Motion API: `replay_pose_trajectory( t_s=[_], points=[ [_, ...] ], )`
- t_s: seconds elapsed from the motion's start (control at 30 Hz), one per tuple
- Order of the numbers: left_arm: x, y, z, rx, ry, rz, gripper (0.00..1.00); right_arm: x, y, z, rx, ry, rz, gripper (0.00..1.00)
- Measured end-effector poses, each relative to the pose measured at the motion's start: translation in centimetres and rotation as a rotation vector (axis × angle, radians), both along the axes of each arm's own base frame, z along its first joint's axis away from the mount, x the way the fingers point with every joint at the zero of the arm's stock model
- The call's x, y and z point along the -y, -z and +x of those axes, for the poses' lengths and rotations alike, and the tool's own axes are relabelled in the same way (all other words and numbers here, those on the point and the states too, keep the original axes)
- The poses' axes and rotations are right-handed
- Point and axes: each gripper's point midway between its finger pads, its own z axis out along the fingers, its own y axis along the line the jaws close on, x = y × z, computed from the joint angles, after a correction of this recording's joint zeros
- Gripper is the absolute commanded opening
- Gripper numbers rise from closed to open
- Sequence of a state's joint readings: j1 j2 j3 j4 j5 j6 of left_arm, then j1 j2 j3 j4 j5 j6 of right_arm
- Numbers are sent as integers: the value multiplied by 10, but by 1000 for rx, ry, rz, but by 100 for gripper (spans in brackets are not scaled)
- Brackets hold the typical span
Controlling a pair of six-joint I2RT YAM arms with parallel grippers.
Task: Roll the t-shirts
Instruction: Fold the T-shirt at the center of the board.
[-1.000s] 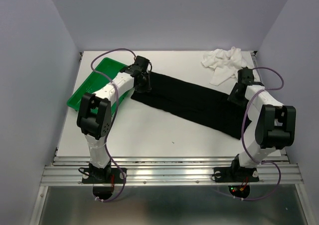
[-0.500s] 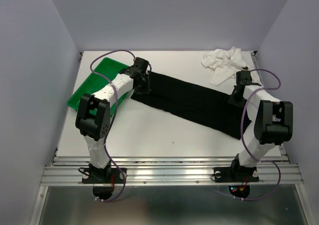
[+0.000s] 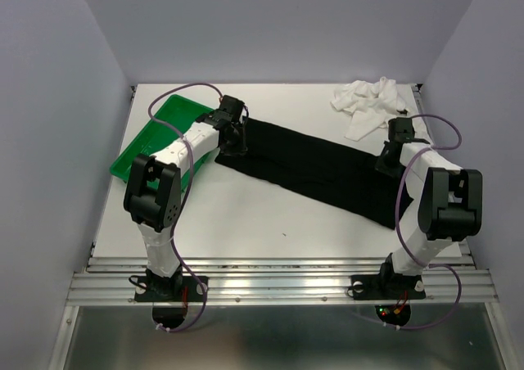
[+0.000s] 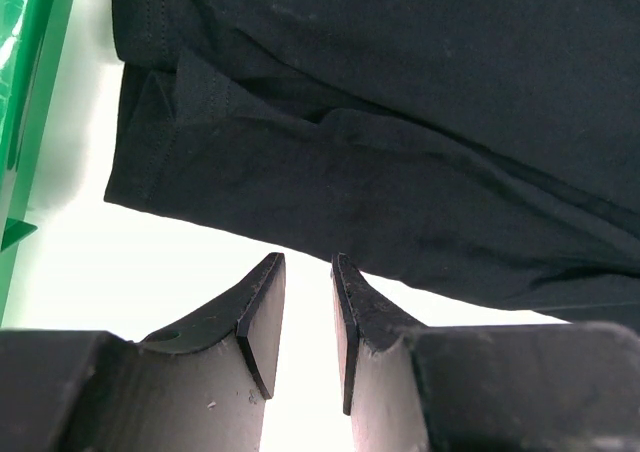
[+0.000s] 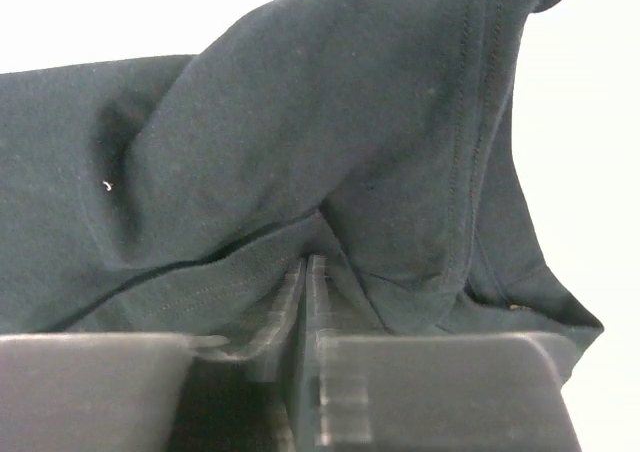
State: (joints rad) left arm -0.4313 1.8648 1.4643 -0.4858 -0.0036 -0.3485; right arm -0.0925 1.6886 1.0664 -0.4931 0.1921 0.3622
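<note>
- A green plastic tray (image 3: 146,145) lies along the left edge of the white bench (image 3: 246,214).
- Just right of it, the left arm's fingers (image 4: 262,317) hover at the near hem of the dark shirt's left end. A narrow gap parts them and they hold nothing.
- A plain black cloth t-shirt (image 3: 315,167) lies flat as a long band, slanting from centre-left toward lower right.
- A crumpled plain white cloth t-shirt (image 3: 368,104) sits at upper right, apart from the black one.
- The right arm's fingers (image 5: 318,372) pinch a fold at the black t-shirt's right end.
</note>
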Motion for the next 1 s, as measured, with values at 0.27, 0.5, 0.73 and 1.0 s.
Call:
replay_pose_trajectory(
  t_s=[0.27, 0.5, 0.73, 1.0],
  points=[
    [3, 0, -2, -7, 13, -16, 36, 1, 7, 0, -14, 2, -5, 43],
    [2, 5, -5, -18, 15, -11, 36, 1, 13, 2, -18, 1, -5, 25],
    [2, 6, -6, -21, 15, -10, 36, 1, 13, 2, -1, 1, -3, 1],
    [2, 6, -6, -21, 15, -10, 36, 1, -2, 2, 30, 1, -6, 1]
  ],
)
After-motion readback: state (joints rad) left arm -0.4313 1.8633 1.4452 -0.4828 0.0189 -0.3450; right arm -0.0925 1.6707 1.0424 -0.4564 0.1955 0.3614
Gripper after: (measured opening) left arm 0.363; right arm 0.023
